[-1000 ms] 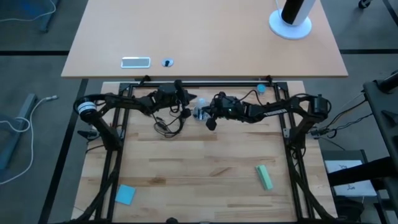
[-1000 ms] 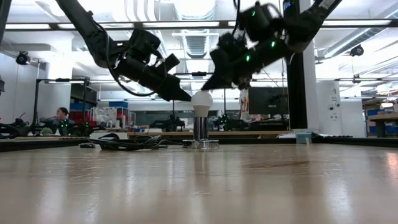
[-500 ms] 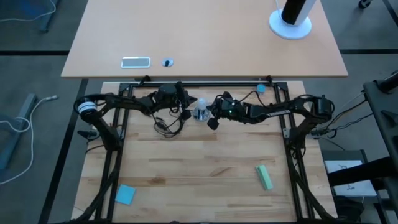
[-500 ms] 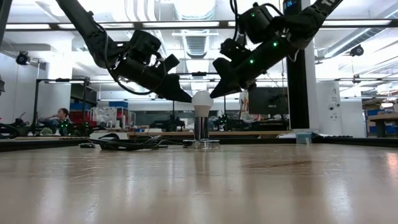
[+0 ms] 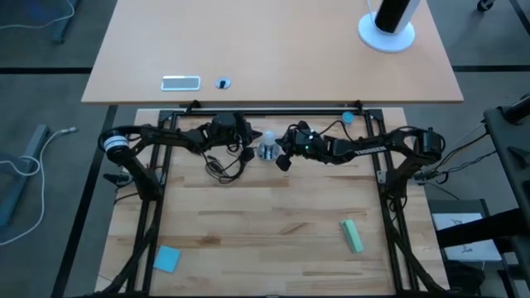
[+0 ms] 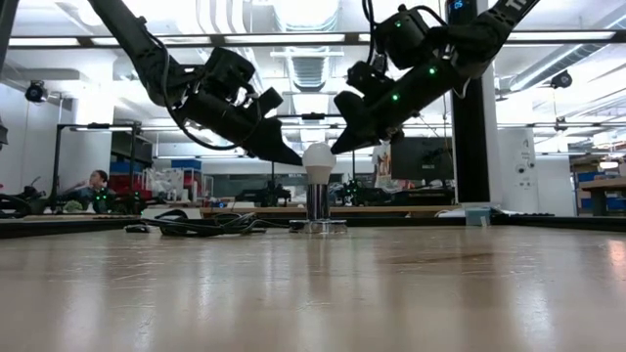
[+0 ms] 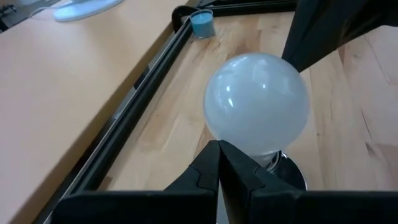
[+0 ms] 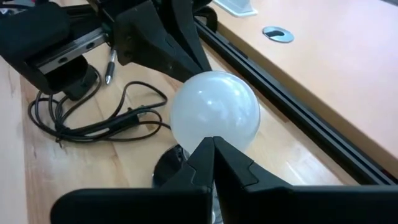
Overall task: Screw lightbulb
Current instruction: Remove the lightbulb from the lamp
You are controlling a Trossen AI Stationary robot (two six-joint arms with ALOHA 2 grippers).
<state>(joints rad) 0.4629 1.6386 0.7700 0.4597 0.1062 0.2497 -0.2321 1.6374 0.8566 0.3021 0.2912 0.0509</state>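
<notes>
No writing shows on the lightbulb (image 7: 256, 102) or socket (image 6: 317, 224).

- The table (image 5: 273, 215) is seen from straight above, far off.
- It is viewed level from table-top height, facing the room.
- The bulb (image 7: 257, 102) is seen close from each wrist, from opposite sides.
- The bulb (image 6: 318, 160) is shared by all views.

Only a few white letters on the right arm and blue digits on the dark post could be read — the white sheets (image 5: 458, 234) beside the table (image 5: 265, 215) bore only illegible marks.
</notes>
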